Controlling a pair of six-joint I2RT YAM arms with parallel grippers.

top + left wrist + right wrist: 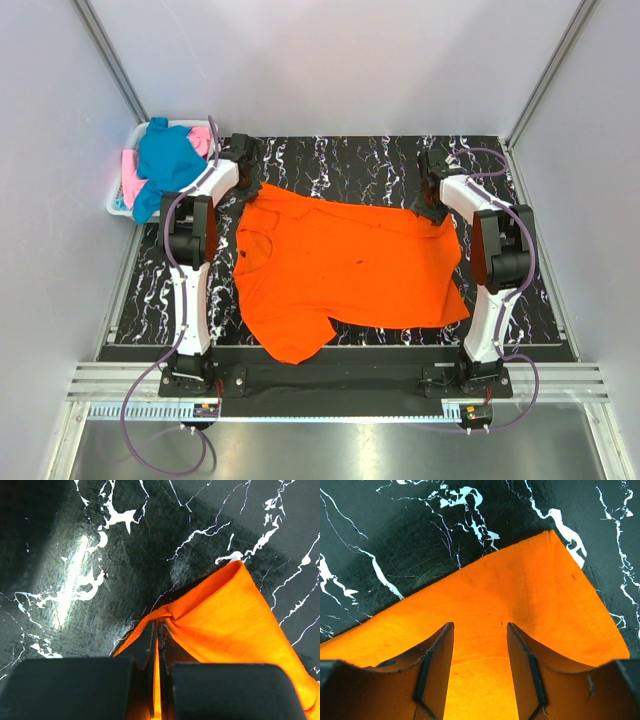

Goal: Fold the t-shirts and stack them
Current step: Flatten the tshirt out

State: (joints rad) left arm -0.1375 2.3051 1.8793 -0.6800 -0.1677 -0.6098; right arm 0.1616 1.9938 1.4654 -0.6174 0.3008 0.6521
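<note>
Now the bright orange cloth t-shirt lies mid-frame on the black marbled table. The left claw pinches its upper-left edge; the right claw is spread over its upper-right corner.

We look into a robotics lab cell: white wall panels on aluminium posts enclose a black marbled table, with the left arm and right arm bolted at its near edge.

Orange t-shirt spread flat; teal shirt and pink shirt bunched together.
</note>
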